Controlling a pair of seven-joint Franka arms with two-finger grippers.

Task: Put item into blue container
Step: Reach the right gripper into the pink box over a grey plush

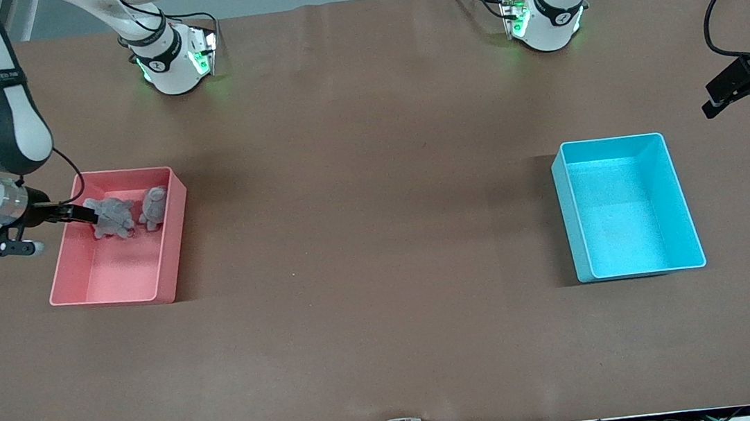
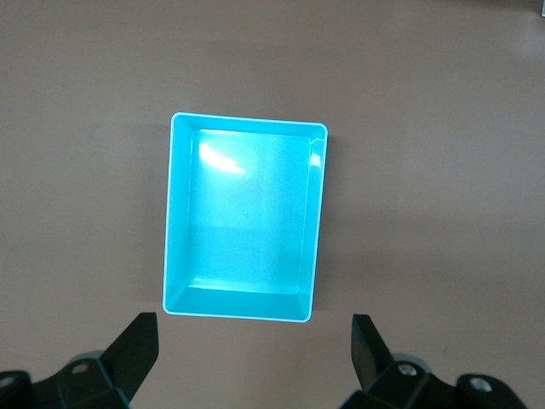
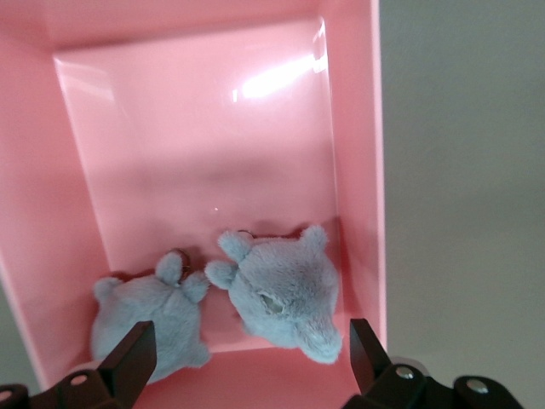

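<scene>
A brown table [image 1: 359, 191] seen from a high camera facing two robot arms. At the right arm's end sits a pink bin [image 1: 119, 279] holding two grey plush toys, lying side by side in the part of the bin farther from the camera. The right gripper [image 1: 79, 214] reaches in over the bin's rim, its jaws spread wide, right beside the larger plush toy [image 1: 112, 217]; the smaller plush toy [image 1: 153, 206] lies just next to it, toward the middle of the table. In the right wrist view both toys lie between the parted fingers [image 3: 128, 362], neither one pinched. Toward the left arm's end stands the blue container [image 1: 691, 233], with nothing inside. The left gripper [image 1: 746, 91] hangs in the air above the table just beside the container, jaws spread and holding nothing.
</scene>
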